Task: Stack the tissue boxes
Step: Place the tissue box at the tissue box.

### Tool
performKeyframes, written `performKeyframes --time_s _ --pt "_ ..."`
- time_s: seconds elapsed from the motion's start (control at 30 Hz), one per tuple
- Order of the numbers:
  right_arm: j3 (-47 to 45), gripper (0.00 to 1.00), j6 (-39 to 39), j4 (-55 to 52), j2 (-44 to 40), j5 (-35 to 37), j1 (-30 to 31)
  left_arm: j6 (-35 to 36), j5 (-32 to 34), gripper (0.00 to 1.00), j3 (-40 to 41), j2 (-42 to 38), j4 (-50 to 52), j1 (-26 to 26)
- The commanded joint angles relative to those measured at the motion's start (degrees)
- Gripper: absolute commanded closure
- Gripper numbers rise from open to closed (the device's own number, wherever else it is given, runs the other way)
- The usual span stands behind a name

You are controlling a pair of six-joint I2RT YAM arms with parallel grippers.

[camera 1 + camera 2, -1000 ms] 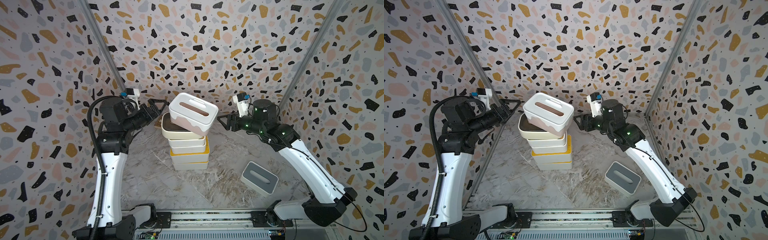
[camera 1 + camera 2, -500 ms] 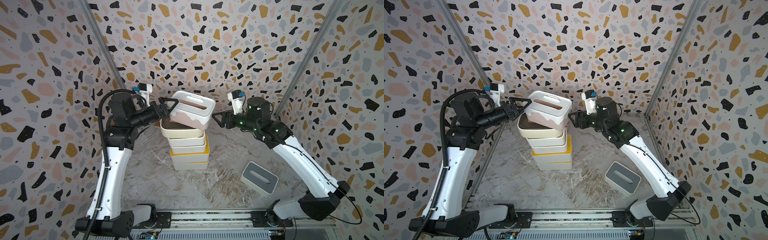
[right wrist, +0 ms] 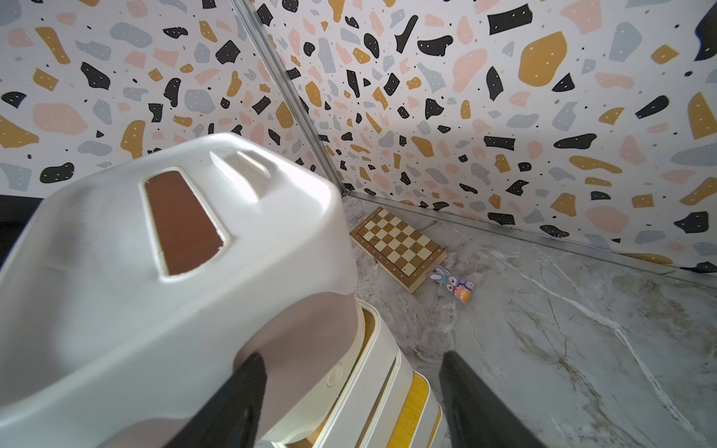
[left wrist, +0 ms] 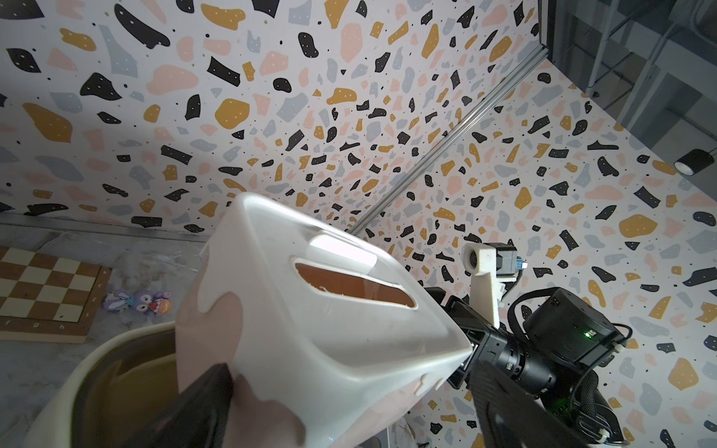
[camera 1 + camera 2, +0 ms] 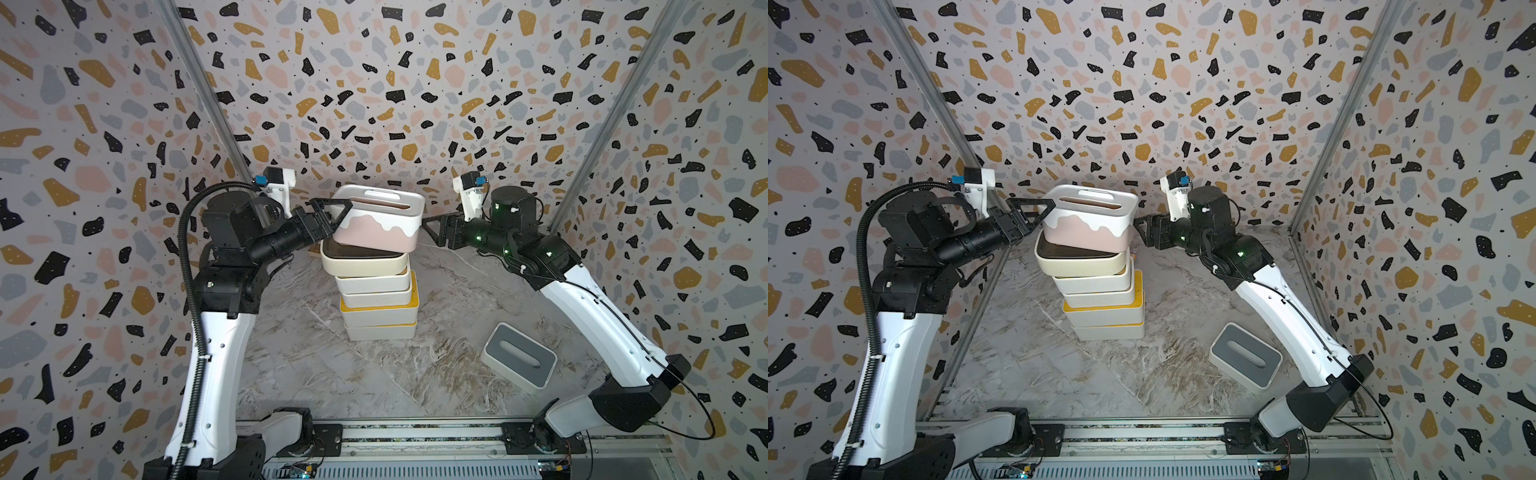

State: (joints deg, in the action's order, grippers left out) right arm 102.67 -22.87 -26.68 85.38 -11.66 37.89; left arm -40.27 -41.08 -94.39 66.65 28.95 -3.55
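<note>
The left gripper reaches in level from the left with its jaws spread wide across the left end of the top box, a white one with a pink lower half and a brown slot. One finger lies against the pink side, but I cannot tell whether the jaws pinch the box or only straddle it. That box sits tilted and askew on the stack, on a cream box with a dark lid, which rests on more cream boxes. The two lowest have yellow lids, and the stack stands mid-table. The right gripper points at the top box's right end with its jaws about three-quarters open. One finger is at the pink end, the other hangs free beside the stack. A grey box lies alone on the table under the right arm, well apart from the stack. A chessboard and a purple toy lie by the back wall.
</note>
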Motion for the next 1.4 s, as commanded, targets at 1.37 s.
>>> performKeyframes --time_s 1.37 --pt "-3.5 0.18 1.5 3.8 -1.9 0.3 2.1 7.6 11.5 0.01 2.1 -6.4 10.9 -1.4"
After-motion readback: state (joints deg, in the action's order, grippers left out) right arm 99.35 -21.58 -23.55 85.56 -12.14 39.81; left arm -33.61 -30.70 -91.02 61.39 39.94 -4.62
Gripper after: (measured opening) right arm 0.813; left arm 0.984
